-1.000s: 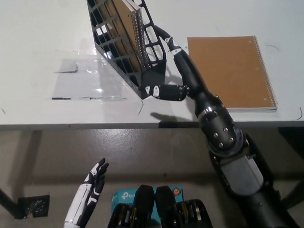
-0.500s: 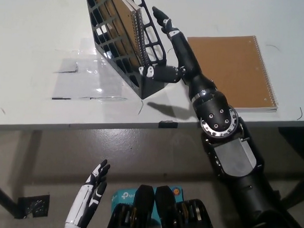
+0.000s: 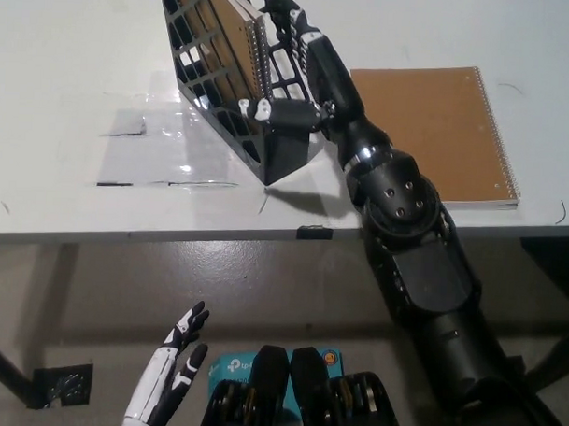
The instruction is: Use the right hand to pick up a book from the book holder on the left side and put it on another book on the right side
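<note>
Brown card covers and a wire spiral mark the book (image 3: 236, 45) leaning tilted in the black mesh book holder (image 3: 268, 142) on the desk (image 3: 84, 66). The right robot hand (image 3: 294, 68) spreads open against the holder; the left robot hand (image 3: 171, 373) hangs open below. A second brown book (image 3: 427, 134) lies flat right.

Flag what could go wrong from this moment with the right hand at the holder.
The right hand reaches across the black book holder, which stands near the table edge; pulling the spiral-bound book out could drag or tip it. The fingers are open around the wire binding and may slip. The left hand hangs below the table and cannot steady anything.
</note>
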You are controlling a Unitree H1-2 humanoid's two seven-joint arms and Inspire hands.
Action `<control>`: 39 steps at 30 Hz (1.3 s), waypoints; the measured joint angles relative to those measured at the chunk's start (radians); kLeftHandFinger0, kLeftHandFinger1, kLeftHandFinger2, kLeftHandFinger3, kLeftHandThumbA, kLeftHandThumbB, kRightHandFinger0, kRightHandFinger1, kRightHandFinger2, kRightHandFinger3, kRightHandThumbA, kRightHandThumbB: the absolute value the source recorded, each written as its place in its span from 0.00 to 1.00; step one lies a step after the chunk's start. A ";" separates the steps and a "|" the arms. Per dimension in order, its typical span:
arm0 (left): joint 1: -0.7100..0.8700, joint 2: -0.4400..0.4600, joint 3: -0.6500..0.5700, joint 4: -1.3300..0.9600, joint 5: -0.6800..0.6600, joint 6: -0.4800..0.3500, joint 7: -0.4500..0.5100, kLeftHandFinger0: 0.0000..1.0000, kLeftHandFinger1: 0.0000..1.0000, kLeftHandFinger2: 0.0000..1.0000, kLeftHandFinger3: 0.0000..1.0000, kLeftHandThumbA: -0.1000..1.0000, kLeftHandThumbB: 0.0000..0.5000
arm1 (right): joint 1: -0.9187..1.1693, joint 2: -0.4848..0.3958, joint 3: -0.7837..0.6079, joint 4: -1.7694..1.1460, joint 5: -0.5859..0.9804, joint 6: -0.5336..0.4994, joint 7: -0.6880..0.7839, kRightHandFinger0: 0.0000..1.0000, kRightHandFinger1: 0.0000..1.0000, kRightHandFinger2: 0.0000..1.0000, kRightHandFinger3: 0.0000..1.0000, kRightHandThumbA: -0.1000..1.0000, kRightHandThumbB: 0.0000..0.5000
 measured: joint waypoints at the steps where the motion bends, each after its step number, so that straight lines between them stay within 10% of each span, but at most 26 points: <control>1: 0.000 0.001 -0.001 0.000 0.004 0.000 0.000 1.00 1.00 1.00 1.00 0.97 0.45 | -0.012 0.000 0.000 0.018 0.002 0.000 0.000 1.00 1.00 1.00 1.00 1.00 0.64; 23: 0.003 0.001 -0.003 -0.015 0.031 0.005 0.000 1.00 1.00 1.00 1.00 0.96 0.49 | -0.144 -0.002 -0.011 0.298 0.004 -0.019 -0.017 1.00 1.00 1.00 1.00 1.00 0.68; 39: 0.004 0.001 -0.009 -0.027 0.031 0.027 0.000 1.00 1.00 1.00 1.00 0.70 0.40 | -0.170 0.015 -0.012 0.294 0.006 -0.024 -0.017 1.00 1.00 1.00 1.00 1.00 0.52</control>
